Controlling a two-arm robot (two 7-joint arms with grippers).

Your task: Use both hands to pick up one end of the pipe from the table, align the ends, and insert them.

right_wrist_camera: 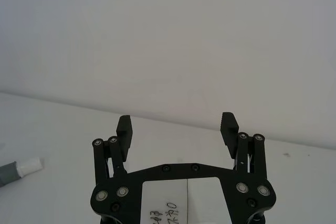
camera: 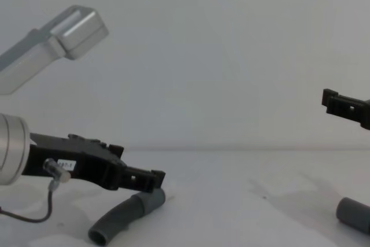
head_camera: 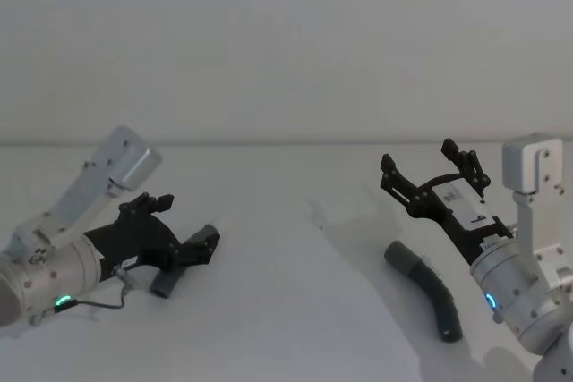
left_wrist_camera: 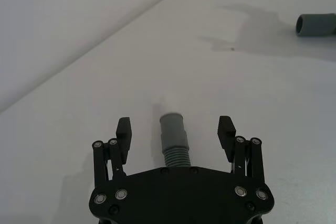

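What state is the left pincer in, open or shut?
Open. The left pincer has its fingers spread either side of the cuff, not touching it.

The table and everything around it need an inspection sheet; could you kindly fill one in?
Surface: table, plain white and matte, marked only by shadows.
Job's things: left pipe length lies under the left gripper; right pipe length lies near the right arm; the two are apart, not joined.
Clutter: nothing seen.
Grippers: left gripper is low and open, its fingers on either side of a grey cuff without touching it; right gripper is raised, open and empty.
Cables: thin grey cable loops from the left wrist.
Surroundings: plain pale wall.
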